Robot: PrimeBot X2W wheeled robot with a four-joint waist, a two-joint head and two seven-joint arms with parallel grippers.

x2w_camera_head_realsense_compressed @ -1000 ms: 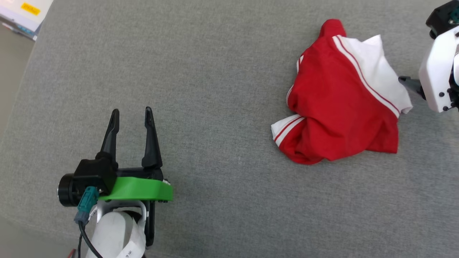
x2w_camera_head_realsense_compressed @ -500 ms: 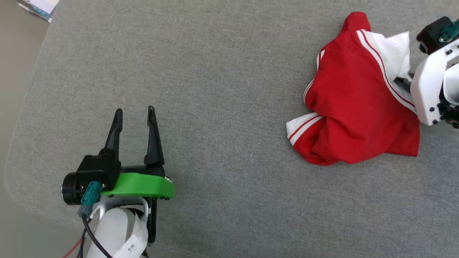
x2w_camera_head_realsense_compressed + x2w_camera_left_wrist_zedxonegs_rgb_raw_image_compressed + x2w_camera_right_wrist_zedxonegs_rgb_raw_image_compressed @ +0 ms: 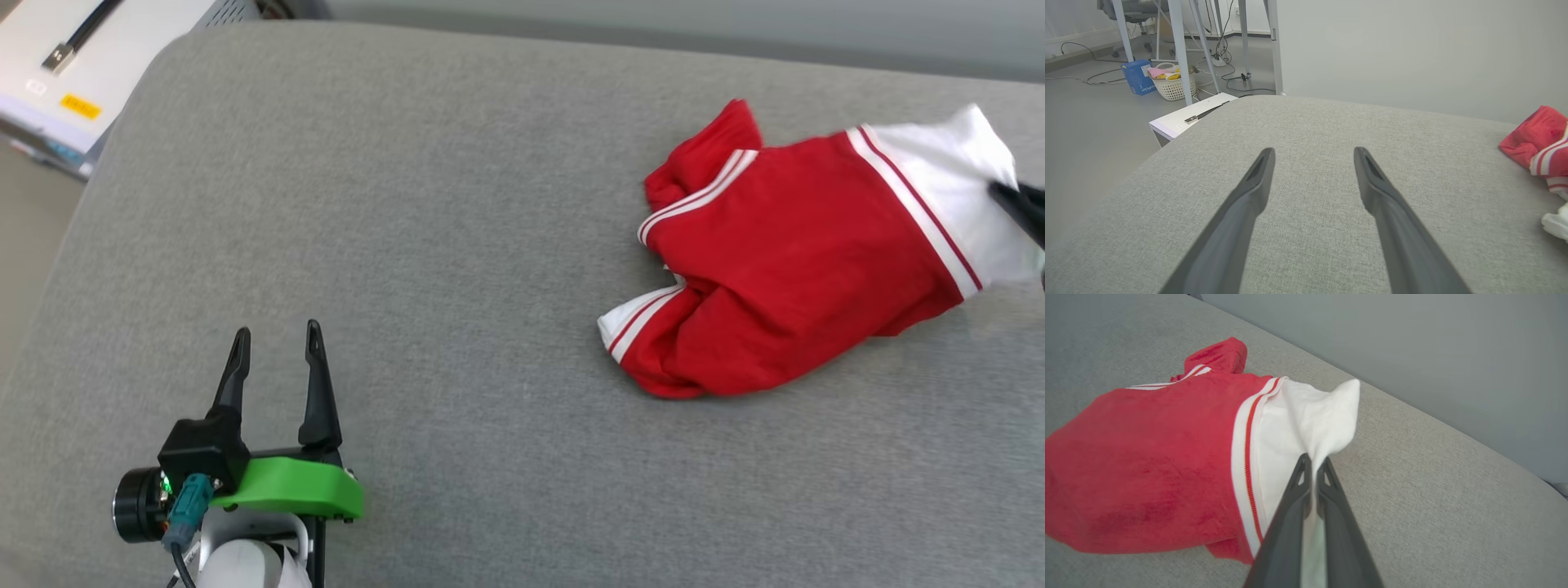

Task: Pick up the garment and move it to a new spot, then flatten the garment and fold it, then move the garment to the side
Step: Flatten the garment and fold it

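Garment (image 3: 784,269), crumpled red, white sleeve (image 3: 1298,416) pinched in right tool (image 3: 1314,462); left tool (image 3: 277,333) apart.

I held the left gripper (image 3: 277,328) wide open at near left, while the right gripper (image 3: 1314,459) pinched a white sleeve of the garment (image 3: 1147,465) at far right.

The head view looks steeply down on the grey cushion (image 3: 490,204), both wrist views skim low across it, and all three share the red jersey (image 3: 775,261).
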